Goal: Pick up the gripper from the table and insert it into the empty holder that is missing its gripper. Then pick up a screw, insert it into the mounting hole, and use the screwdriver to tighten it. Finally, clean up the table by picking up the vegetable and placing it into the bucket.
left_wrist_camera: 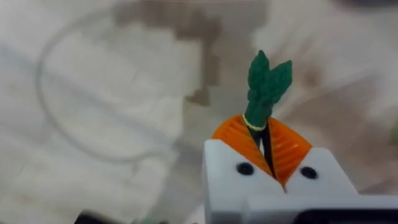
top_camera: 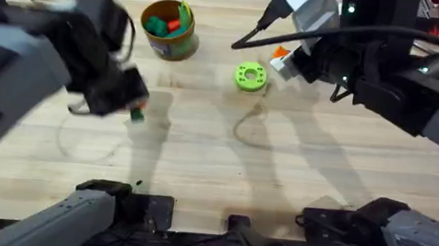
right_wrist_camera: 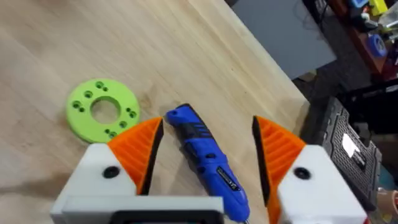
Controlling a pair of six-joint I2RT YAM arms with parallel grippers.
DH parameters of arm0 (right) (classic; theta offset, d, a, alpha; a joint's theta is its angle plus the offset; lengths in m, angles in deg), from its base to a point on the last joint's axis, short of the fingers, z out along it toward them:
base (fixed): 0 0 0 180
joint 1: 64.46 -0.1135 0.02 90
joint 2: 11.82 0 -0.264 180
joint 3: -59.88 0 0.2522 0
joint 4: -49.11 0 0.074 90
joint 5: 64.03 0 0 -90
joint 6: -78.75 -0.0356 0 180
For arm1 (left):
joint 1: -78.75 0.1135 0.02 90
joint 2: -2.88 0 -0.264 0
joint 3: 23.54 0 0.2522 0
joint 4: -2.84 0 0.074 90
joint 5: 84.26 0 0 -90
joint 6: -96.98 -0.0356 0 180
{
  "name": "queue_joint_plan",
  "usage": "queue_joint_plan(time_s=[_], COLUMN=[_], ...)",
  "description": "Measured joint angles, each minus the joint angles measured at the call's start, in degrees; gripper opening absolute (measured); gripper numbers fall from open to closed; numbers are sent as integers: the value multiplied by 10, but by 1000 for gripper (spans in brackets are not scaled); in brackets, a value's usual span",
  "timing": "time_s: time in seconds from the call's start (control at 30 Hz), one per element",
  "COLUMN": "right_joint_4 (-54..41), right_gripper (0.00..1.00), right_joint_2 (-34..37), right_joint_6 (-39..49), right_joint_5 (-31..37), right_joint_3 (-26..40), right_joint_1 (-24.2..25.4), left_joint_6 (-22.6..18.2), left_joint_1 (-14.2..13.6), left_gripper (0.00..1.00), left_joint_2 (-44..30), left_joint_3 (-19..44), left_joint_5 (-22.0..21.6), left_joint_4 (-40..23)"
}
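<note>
The vegetable [left_wrist_camera: 266, 87] is pinched in the left gripper [left_wrist_camera: 267, 149], jaws closed on its lower end, so just the dark green stubby top with a thin yellowish band pokes out between the orange ribbed pads [left_wrist_camera: 235, 138]. The rest of it is hidden by the pads. From overhead the left arm is a big dark blur on the left side, and you can barely make out a speck of green under it [top_camera: 136, 115], above the wooden surface [top_camera: 201, 153] and well short of the bucket.

The bucket [top_camera: 169, 29] sits at the far side, olive-yellow with an orange rim, already holding some green bits and a red-orange one; hard to say what they are exactly.

Over on the right, the right gripper [right_wrist_camera: 208, 158] has its jaws wide open with the screwdriver [right_wrist_camera: 205, 160] lying between them, not touched by either pad. Thick blue handle with small print on it, its near end clear of the mount, start of the shaft just in sight. Just beside it lies a lime green disc [right_wrist_camera: 102, 116] with holes, flat on the wood.
</note>
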Motion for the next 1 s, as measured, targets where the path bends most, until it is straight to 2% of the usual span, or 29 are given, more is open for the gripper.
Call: queue_joint_plan(time_s=[0.07, 0.17, 0.27, 0.47, 0.63, 0.8, 0.93, 0.97, 1.0], right_joint_4=[-8, -31, -66, -112, -134, -166, -188, -191, -195], right_gripper=[833, 835, 836, 836, 836, 836, 836, 836, 836], right_joint_2=[-10, -34, -57, -97, -137, -168, -186, -190, -193], right_joint_6=[-4, -29, -62, -120, -215, -317, -379, -390, -399], right_joint_5=[0, 0, 0, 0, -1, -1, -1, -1, -1], right_joint_3=[0, 0, 0, 0, 0, 0, 0, 0, 0], right_joint_1=[-7, -26, -52, -117, -160, -165, -165, -165, -165], left_joint_6=[-5, -17, -23, -27, -28, -28, -29, -31, -34], left_joint_1=[0, 0, 0, 0, 0, 0, 0, 0, 0], left_gripper=[23, 23, 23, 23, 23, 23, 23, 61, 202], left_joint_2=[0, 0, 0, -36, -95, -159, -199, -208, -213], left_joint_3=[41, 79, 86, 86, 86, 86, 86, 86, 86], left_joint_5=[9, 22, 31, 49, 67, 100, 114, 116, 117], left_joint_4=[27, 110, 200, 334, 408, 468, 482, 482, 483])
